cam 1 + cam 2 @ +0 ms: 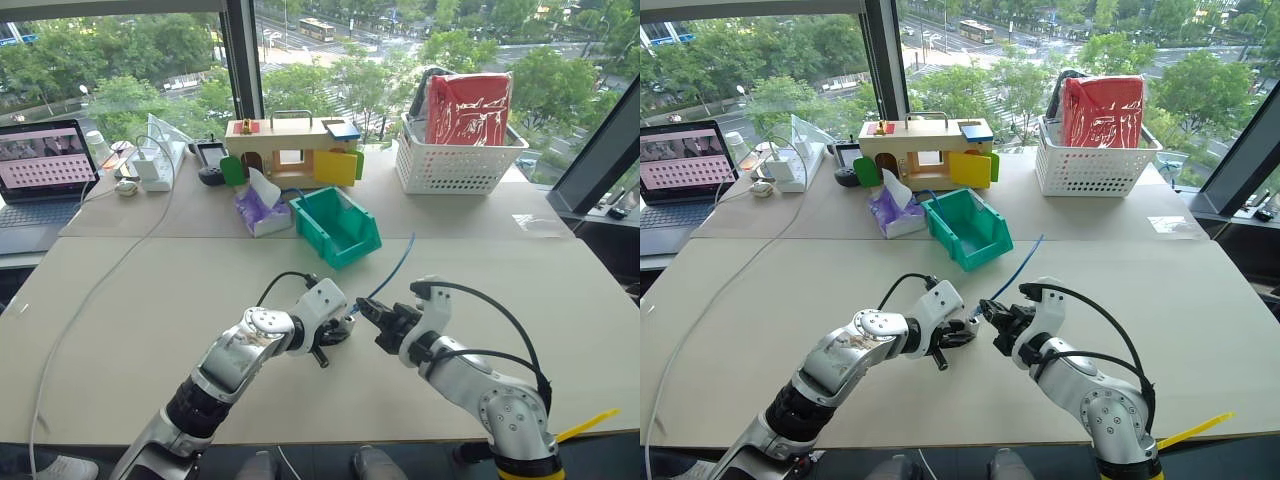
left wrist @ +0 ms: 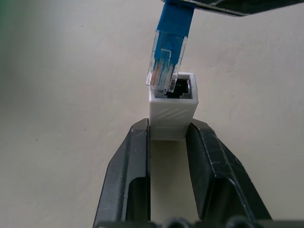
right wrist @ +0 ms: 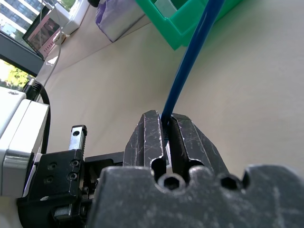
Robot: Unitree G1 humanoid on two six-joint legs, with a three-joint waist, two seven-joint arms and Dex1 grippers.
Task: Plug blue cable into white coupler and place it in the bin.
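My left gripper (image 2: 168,135) clamps the white coupler (image 2: 173,109) between its 2 black fingers, socket end free and facing outward. My right gripper (image 3: 166,128) is pinched tight on the blue cable (image 3: 190,61), just behind its clear plug (image 2: 164,71). The plug's tip sits tilted at the socket's rim, overlapping one edge, not seated inside. Both grippers meet above the middle of the table (image 1: 120,350), with bare surface on all sides. The cable's free length rises toward the bin (image 1: 335,227), which stands well beyond my hands beside a purple tissue pack (image 1: 258,208).
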